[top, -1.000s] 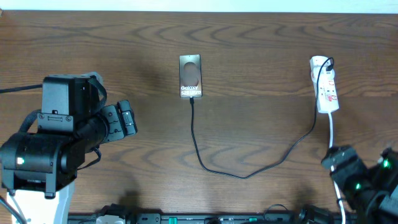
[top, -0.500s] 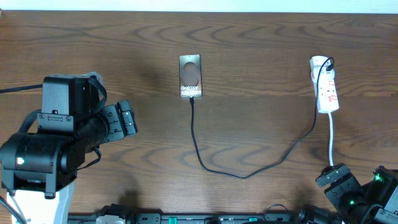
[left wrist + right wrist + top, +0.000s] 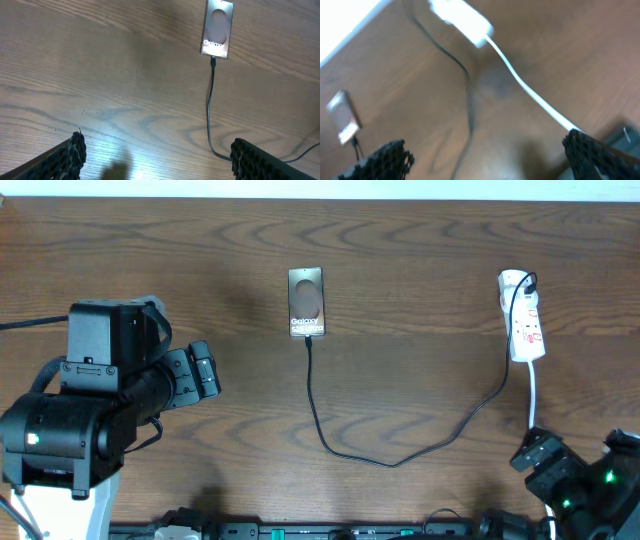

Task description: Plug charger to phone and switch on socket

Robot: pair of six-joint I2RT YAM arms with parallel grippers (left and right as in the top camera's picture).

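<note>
Seemingly the charger (image 3: 209,105) is already sitting in the phone (image 3: 306,303), far centre. My left pincer (image 3: 208,372) and right pincer (image 3: 528,450) are hanging released, empty. The socket (image 3: 524,325), far right, is awaiting a switch press from the right one.

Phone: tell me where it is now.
Overhead, the phone lies centre-left near the table's far edge, the charger at its near end, the socket well off to its right.

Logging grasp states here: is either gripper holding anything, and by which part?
Nothing is held. The left gripper and right gripper are both open and empty; the charger lies on the table, its tip at the phone.
</note>
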